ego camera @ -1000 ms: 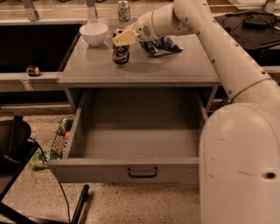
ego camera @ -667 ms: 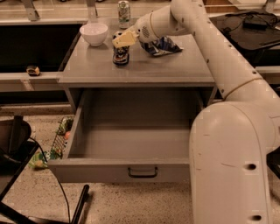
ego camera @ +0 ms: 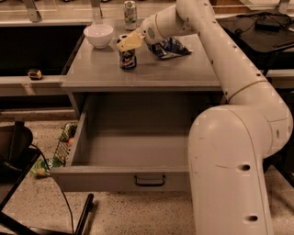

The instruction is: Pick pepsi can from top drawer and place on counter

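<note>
The gripper (ego camera: 128, 42) hung at the top of the pepsi can (ego camera: 127, 59), close over its silver lid; whether it clasped the can or had let it go could not be told; the can stood upright on the counter (ego camera: 138, 77), towards the back left part of it, well outside the top drawer (ego camera: 115, 176). Behind the gripper the white arm (ego camera: 229, 64) ran right and down to the robot's broad body in the foreground; just right of the can, under the wrist, lay a crumpled blue snack bag (ego camera: 171, 47); left of the can and apart from it sat a white bowl (ego camera: 98, 35); near the counter's back edge stood a taller green-and-white can (ego camera: 130, 13). Below the counter the drawer was pulled far out, its grey floor and side walls in view; a dark bar handle (ego camera: 149, 180) sat centred on its front panel.
</note>
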Available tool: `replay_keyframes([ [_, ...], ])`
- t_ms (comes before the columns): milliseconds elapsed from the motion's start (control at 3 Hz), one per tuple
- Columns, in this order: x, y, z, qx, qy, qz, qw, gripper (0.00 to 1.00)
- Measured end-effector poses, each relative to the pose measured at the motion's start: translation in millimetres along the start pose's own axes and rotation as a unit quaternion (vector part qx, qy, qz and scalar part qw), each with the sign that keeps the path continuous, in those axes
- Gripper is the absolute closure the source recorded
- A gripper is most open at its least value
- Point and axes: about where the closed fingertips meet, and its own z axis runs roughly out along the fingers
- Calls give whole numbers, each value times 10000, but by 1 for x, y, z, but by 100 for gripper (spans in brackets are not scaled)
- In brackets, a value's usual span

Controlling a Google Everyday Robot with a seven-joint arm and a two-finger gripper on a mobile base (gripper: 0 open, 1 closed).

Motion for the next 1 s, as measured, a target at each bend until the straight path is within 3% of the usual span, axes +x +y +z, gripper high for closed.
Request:
replay_keyframes([
  [333,0,-1,2,-4,52,-11,10000,0],
  [667,0,-1,2,-2,53,-13,10000,0],
  [1000,-6,-1,-17,270,-23,-64,9996,0],
])
